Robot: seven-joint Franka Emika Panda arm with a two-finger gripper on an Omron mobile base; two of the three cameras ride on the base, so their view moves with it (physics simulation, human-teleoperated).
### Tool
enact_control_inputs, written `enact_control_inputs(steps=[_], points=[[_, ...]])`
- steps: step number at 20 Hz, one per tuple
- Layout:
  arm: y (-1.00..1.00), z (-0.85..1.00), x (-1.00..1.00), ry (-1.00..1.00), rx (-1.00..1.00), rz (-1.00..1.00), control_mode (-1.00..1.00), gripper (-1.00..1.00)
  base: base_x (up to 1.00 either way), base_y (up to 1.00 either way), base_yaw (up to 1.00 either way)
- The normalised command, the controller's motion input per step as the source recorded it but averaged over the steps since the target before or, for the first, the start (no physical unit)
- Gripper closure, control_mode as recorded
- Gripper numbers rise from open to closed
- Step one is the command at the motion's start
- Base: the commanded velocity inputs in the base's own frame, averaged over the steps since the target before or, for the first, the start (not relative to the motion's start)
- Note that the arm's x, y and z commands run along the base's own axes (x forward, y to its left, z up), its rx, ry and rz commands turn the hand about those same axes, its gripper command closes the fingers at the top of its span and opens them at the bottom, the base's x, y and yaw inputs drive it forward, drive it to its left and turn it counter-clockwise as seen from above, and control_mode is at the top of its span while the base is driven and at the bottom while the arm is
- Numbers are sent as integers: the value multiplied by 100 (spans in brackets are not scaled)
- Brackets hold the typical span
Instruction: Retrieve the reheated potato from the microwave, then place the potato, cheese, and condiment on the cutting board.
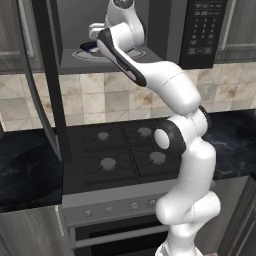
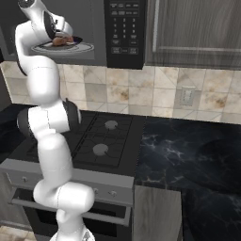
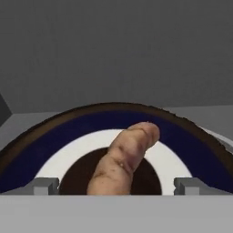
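Reaching up over the stove (image 1: 125, 150), the white arm (image 1: 190, 150) stretches from its base into the open microwave (image 2: 123, 28), a big black box set among the upper cabinets (image 2: 193, 33), with its keypad (image 1: 202, 27) to the right of the cavity. Its door (image 1: 47, 75) stands swung out to the left in the left base view. Below lie the four burners and, on either side, a dark marbled counter (image 2: 188, 155) backed by tan tiles (image 2: 141, 89).

Inside the cavity sits a round plate (image 3: 59, 132) with a dark rim, a blue band and a white ring around a brown centre. The potato (image 3: 125, 159), a tan-brown lump with darker specks, lies across the middle of that plate.

The gripper (image 3: 116, 185) hangs right at the plate, its jaws spread wide with one grey fingertip (image 3: 45, 185) on each side of the potato and clear space between them and it, so nothing is gripped.
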Motion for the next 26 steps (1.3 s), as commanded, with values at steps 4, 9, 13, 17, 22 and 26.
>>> enact_control_inputs(steps=[4,9,13,17,22,26], points=[[7,-10,36,0,0,0,-100,-100,0,0,0],[3,-2,29,3,0,0,-100,-100,0,0,0],[3,-3,23,12,0,0,-100,-100,0,0,0],[1,-3,10,10,0,1,-100,-100,0,0,0],[2,-2,5,6,0,1,-100,-100,0,0,0],[3,-9,0,7,0,1,-100,-100,0,0,0]])
